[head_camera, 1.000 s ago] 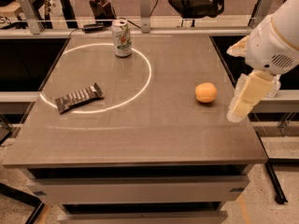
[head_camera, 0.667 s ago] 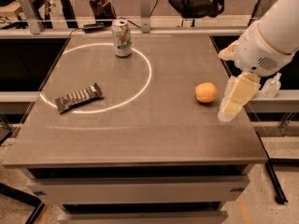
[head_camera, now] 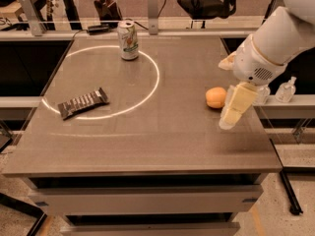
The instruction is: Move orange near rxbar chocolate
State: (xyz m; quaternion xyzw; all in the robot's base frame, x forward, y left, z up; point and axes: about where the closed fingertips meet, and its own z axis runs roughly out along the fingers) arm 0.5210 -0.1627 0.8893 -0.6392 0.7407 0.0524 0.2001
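The orange (head_camera: pixel 215 97) lies on the right part of the table (head_camera: pixel 147 146). The rxbar chocolate (head_camera: pixel 82 103), a dark wrapped bar, lies flat at the left, across the lit white ring. My gripper (head_camera: pixel 235 107) hangs from the white arm (head_camera: pixel 270 43) just right of the orange, close beside it and low over the table. The arm covers the right edge of the orange but nothing of the bar.
A green-and-white soda can (head_camera: pixel 128 40) stands at the back, on the ring's far edge. A small clear bottle (head_camera: pixel 286 89) stands on the ledge to the right of the table. Chairs and desks stand behind the table.
My gripper has moved left toward the orange and now sits right beside it. The orange, the bar and the can have not moved.
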